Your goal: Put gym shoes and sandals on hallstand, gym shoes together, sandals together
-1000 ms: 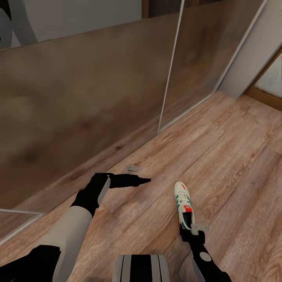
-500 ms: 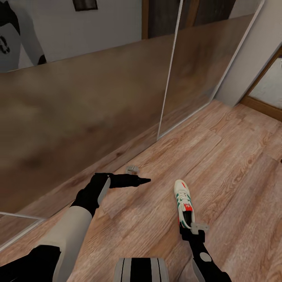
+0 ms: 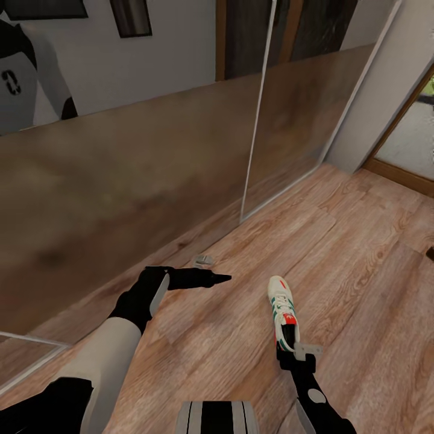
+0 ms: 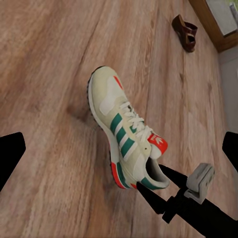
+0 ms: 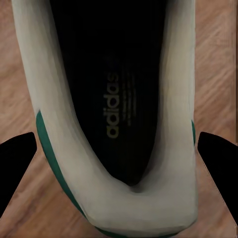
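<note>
One gym shoe [image 3: 282, 310], cream with teal stripes and a red tongue, hangs just above the corridor floor [image 3: 361, 253]. My right gripper [image 3: 289, 349] is shut on its heel. In the right wrist view the dark insole and heel rim [image 5: 144, 198] sit between the black fingers [image 5: 17, 163]. The left wrist view has the same gym shoe [image 4: 124, 134] tilted over its shadow, with a dark-brown sandal [image 4: 185, 31] lying farther off. That sandal [image 3: 430, 253] peeks in at the head view's right edge. My left gripper [image 3: 220, 278] is open and empty, left of the shoe.
A tall glossy panel wall [image 3: 120, 181] runs along the left, its seam [image 3: 250, 150] meeting the floor ahead. A white wall corner [image 3: 361, 114] and a wooden door frame [image 3: 401, 172] stand at the right. My base [image 3: 217, 416] shows below.
The whole view has shifted: panel wall and floor slid down in the picture and the sandal came in at the right edge. Both arms and the held shoe kept their places.
</note>
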Tool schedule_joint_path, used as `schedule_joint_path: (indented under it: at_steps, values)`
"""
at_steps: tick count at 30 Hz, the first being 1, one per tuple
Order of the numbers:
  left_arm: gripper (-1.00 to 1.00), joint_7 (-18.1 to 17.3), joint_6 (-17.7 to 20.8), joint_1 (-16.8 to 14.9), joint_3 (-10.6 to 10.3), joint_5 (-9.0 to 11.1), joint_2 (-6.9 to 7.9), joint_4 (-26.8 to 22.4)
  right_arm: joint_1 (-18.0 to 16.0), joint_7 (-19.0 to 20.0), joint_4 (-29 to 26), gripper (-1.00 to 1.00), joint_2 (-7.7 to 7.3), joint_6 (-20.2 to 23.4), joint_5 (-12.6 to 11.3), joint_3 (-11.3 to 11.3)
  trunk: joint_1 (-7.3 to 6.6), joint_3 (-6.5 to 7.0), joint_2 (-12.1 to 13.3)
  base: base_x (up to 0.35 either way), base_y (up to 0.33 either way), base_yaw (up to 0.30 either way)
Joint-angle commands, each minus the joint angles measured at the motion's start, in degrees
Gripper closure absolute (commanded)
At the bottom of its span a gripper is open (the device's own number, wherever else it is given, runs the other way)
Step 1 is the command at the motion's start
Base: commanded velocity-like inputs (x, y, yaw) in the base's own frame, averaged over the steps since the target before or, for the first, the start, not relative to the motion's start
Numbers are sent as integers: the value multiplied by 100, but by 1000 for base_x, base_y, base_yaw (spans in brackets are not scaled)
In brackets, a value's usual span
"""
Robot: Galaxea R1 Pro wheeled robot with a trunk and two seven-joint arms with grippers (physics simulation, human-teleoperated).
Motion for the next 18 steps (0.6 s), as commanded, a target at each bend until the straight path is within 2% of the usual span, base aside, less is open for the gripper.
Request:
schedule_joint_path:
  at_steps: [1, 2, 8, 13, 15, 18]
  values:
    - [-100, -9, 41, 0, 2, 4, 2, -5, -4, -15, 5, 100, 4, -37, 60, -34, -1, 5, -1, 0, 0, -85]
    - [-100, -8, 34, 57, 17, -18, 15, -5, 1, -15, 9, 100, -33, -190, 60, -40, -1, 13, -1, 0, 0, -96]
    - [-100, -8, 28, 111, 22, -29, 141, -5, 3, -2, 4, 100, -186, -248, 60, -42, -1, 66, -1, 0, 0, -98]
    - [-100, 9, 0, 271, 53, -37, 224, -11, 8, 13, 9, 100, -453, -256, 67, -42, -1, 111, -1, 0, 0, -99]
    - [-100, 31, -103, 347, 59, -52, 234, -7, 13, 9, 25, 100, -565, -258, 64, -42, -1, 128, -1, 0, 0, -99]
    - [-100, 65, -334, 443, 60, -65, 246, 11, 19, 3, 48, 100, -641, -261, 62, -42, -1, 155, -1, 0, -28, -99]
